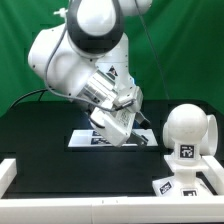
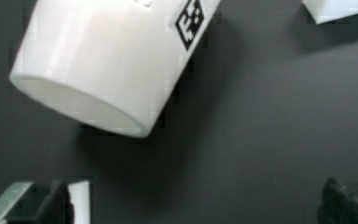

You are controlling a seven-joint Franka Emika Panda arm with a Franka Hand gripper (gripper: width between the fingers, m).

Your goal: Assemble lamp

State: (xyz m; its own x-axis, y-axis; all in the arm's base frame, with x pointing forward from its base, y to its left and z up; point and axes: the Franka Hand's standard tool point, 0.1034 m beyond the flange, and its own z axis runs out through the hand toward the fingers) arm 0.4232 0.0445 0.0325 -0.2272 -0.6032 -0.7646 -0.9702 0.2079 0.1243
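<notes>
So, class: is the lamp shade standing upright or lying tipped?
Tipped. In the wrist view the shade lies on its side on the dark table, its round end facing sideways.

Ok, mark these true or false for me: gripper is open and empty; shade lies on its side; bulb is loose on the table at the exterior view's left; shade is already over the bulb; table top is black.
1. The gripper is open and empty. True: in the wrist view its fingers stand wide apart with nothing between them.
2. The shade lies on its side. True.
3. The bulb is loose at the exterior view's left. False: it stands on the base at that view's right.
4. The shade is over the bulb. False: the bulb's top is bare.
5. The table is black. True.
</notes>
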